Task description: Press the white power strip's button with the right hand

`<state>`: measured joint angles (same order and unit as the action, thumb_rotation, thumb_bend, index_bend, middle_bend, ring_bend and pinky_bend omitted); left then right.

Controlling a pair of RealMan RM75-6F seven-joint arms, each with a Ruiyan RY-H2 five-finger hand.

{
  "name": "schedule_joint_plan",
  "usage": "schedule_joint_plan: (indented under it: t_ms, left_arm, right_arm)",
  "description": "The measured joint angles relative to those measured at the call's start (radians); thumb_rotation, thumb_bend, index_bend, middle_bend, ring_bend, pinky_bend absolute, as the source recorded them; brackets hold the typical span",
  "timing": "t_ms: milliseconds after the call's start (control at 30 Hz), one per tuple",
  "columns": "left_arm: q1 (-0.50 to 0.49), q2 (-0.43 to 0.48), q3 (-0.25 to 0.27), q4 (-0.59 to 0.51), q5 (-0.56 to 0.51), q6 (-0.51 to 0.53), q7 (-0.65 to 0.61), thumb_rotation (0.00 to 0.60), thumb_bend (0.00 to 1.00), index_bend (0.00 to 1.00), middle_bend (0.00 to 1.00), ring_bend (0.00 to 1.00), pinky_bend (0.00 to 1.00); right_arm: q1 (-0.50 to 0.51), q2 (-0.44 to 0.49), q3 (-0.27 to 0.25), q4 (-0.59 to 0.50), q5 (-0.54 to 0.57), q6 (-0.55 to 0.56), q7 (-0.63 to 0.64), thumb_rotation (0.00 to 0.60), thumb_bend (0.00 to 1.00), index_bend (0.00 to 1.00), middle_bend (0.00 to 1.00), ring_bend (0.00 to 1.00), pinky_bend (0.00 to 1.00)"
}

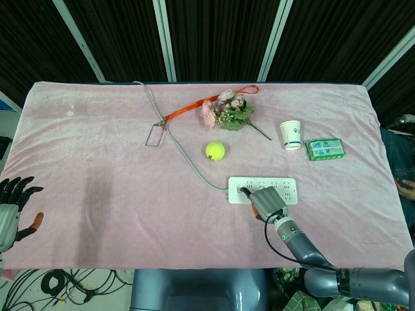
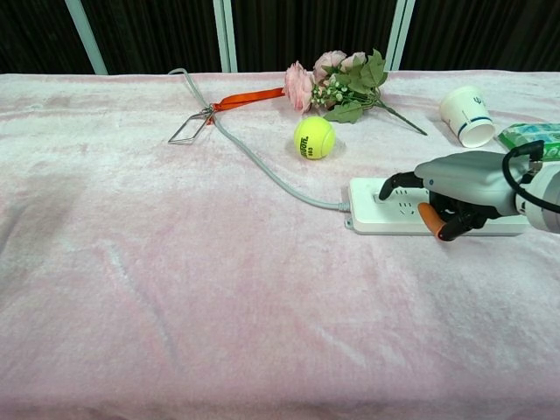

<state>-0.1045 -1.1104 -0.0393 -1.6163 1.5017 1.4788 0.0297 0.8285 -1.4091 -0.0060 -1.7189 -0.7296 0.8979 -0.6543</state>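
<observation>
- The white power strip (image 1: 262, 190) lies on the pink cloth (image 1: 97, 162), right of centre and toward the near edge. Its long axis runs left to right, with the grey cable (image 1: 188, 159) leaving its left end.
- The right hand (image 2: 455, 188) sits over the strip's middle, reaching in from the right and the near side. One dark fingertip (image 2: 385, 189) is stretched out to the left and comes down on the strip's top close to its left end. The rest of the fingers are curled under, and it has hold of nothing.
- The button itself I can't make out; the finger covers that spot. From where the tip lands, I'd judge the button is at the cable end, right under or just left of the tip, so what's left is a push downward, not a reach sideways.
- I can't tell whether the tip is pressing or only resting.
- The left hand (image 1: 11, 207) is far off at the near left edge, fingers spread and empty. The right hand is by far the nearer one.
- The tennis ball (image 1: 215, 151) lies just beyond the strip, out of the way.
</observation>
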Motion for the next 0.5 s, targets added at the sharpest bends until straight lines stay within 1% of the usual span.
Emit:
schedule_joint_plan:
  t_ms: [133, 233, 267, 333, 367, 400, 433, 500]
  left_arm:
    - [0.000, 0.000, -0.001, -0.001, -0.001, 0.000, 0.000, 0.600, 0.37, 0.25, 0.11, 0.04, 0.03]
    - [0.000, -0.001, -0.001, -0.002, -0.001, 0.000, 0.001, 0.600, 0.37, 0.25, 0.11, 0.04, 0.03]
    - [0.000, -0.001, -0.001, -0.002, -0.001, 0.000, 0.001, 0.600, 0.37, 0.25, 0.11, 0.04, 0.03]
    - [0.000, -0.001, -0.001, -0.002, -0.002, 0.000, 0.000, 0.600, 0.37, 0.25, 0.11, 0.04, 0.03]
    - [0.001, -0.001, -0.001, -0.002, -0.003, 0.000, -0.001, 0.600, 0.37, 0.25, 0.11, 0.04, 0.03]
    - [0.001, -0.001, -0.001, -0.002, -0.005, -0.001, -0.003, 0.600, 0.37, 0.25, 0.11, 0.04, 0.03]
    - [0.001, -0.001, -0.002, -0.002, -0.006, -0.002, -0.004, 0.600, 0.37, 0.25, 0.11, 0.04, 0.03]
    - [0.001, -0.001, -0.003, -0.001, -0.007, -0.001, -0.004, 0.600, 0.37, 0.25, 0.11, 0.04, 0.03]
  right_arm:
    - [0.005, -0.005, 0.003, -0.008, 0.005, 0.025, -0.007, 0.600, 0.79, 0.34, 0.97, 1.00, 1.00]
    - [-0.002, -0.010, 0.018, -0.011, -0.025, 0.055, 0.014, 0.600, 0.72, 0.25, 0.93, 0.98, 1.00]
    - [-0.007, -0.012, 0.025, -0.012, -0.045, 0.069, 0.028, 0.600, 0.69, 0.22, 0.89, 0.96, 1.00]
    - [-0.018, -0.016, 0.035, -0.013, -0.083, 0.095, 0.053, 0.600, 0.62, 0.18, 0.79, 0.90, 0.99]
    - [-0.024, -0.018, 0.041, -0.013, -0.104, 0.110, 0.067, 0.600, 0.57, 0.16, 0.70, 0.84, 0.95]
    - [-0.033, -0.020, 0.049, -0.014, -0.134, 0.135, 0.088, 0.600, 0.51, 0.14, 0.59, 0.78, 0.88]
    - [-0.041, -0.021, 0.056, -0.015, -0.156, 0.154, 0.104, 0.600, 0.46, 0.13, 0.52, 0.72, 0.82]
    - [-0.064, -0.021, 0.071, -0.018, -0.211, 0.205, 0.155, 0.600, 0.33, 0.11, 0.33, 0.53, 0.61]
